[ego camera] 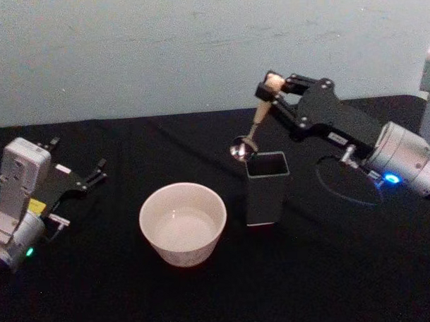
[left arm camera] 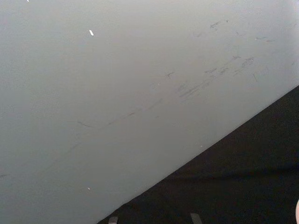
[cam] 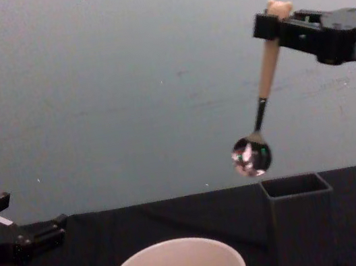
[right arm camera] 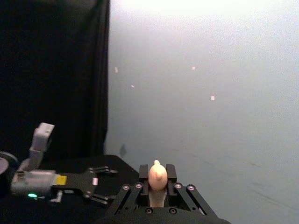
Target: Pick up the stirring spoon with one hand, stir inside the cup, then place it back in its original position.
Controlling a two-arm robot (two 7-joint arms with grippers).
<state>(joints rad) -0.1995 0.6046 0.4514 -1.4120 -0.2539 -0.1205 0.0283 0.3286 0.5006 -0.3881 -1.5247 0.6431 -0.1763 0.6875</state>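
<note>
My right gripper (ego camera: 269, 86) is shut on the top of the stirring spoon's beige handle (cam: 267, 67). The spoon hangs tilted in the air, its shiny bowl (cam: 251, 155) just above and to the left of the dark grey square holder (ego camera: 267, 188). The spoon bowl (ego camera: 241, 147) touches nothing. In the right wrist view the bear head (right arm camera: 157, 174) sticks up between the fingers. The cream-white cup (ego camera: 182, 223) stands left of the holder, near the table's front. My left gripper (ego camera: 95, 173) rests open at the far left, away from both.
A black cloth covers the table (ego camera: 332, 284). A pale wall (ego camera: 162, 50) rises behind it. A dark cable loop (ego camera: 346, 185) hangs in the air under the right arm. Free room lies between the cup and the left arm.
</note>
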